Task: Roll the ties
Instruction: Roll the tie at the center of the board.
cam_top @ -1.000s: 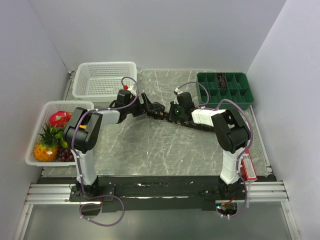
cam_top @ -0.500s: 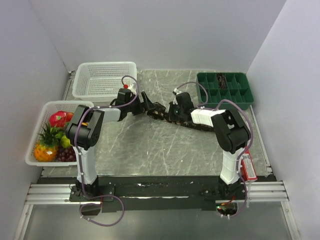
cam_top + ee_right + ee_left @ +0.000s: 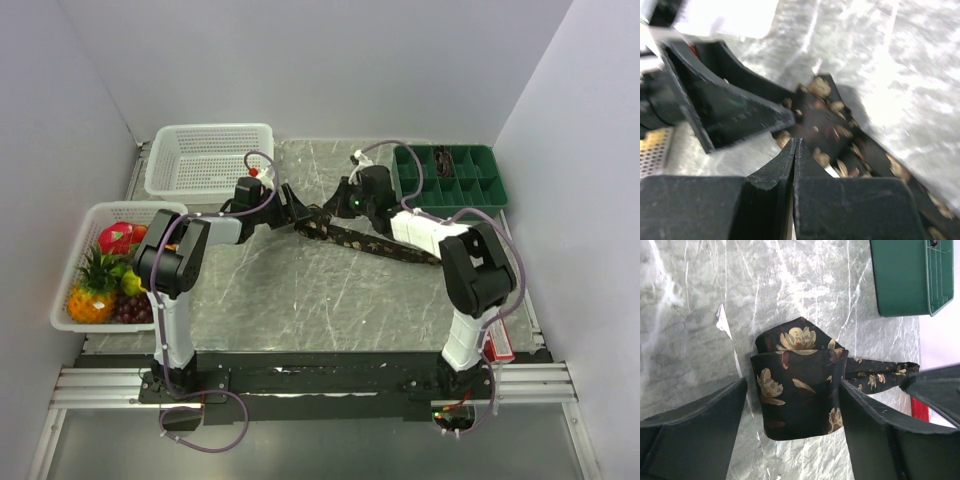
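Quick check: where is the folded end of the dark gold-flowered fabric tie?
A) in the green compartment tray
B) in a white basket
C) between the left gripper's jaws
C: the left wrist view shows the folded end of the dark gold-flowered fabric tie flanked by the open jaws of the left gripper.

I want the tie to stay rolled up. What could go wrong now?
1. The rolled tie sits loose between the left fingers, with a gap on one side, so it might unroll.
2. The right fingers are shut well above the tie; a pull on the flat part could drag the roll open.
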Robot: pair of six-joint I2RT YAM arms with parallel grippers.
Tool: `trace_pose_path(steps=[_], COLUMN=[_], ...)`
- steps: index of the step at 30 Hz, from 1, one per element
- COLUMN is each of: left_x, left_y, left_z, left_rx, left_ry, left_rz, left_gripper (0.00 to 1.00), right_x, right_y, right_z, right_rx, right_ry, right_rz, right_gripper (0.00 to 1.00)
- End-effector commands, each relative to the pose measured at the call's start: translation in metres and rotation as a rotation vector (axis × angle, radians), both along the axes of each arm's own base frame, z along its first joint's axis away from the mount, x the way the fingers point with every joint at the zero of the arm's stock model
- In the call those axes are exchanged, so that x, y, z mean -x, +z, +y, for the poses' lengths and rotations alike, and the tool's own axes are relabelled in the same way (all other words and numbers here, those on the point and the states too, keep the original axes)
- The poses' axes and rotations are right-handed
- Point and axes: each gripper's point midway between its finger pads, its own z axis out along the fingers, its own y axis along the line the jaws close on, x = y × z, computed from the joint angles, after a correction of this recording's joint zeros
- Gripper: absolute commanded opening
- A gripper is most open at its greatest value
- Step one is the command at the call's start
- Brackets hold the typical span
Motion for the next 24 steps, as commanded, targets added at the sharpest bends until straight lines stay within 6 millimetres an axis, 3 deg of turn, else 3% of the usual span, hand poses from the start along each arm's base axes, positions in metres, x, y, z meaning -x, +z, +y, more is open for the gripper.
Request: trace_pose_path(steps=[1, 9, 17, 24], left_x=[0.000, 0.002, 0.003, 0.009], left_y=[0.000, -0.008, -0.011, -0.017], left_z=[-0.004, -0.002, -0.001, -0.005], left_rx=[0.029, 0.023, 0.019, 0.059], left_ry=[-0.020, -0.018, -0.007, -0.032], left_rz=[-0.015, -0.002, 0.002, -0.004], left_gripper=[0.76, 0.74, 0.74, 0.74], right_x=[-0.016, -0.016, -0.010, -0.010], right_y=[-0.004, -0.041, -0.077, -0.093], right_z=[0.016, 0.028, 0.026, 0.026], right_rx=[-0.051, -0.047, -0.013, -0.005], right_ry=[0.027, 0.063, 0.041, 0.027], right_rz=[0.024, 0.114, 0.197, 0.228], right_gripper=[0.00, 0.00, 0.00, 0.00])
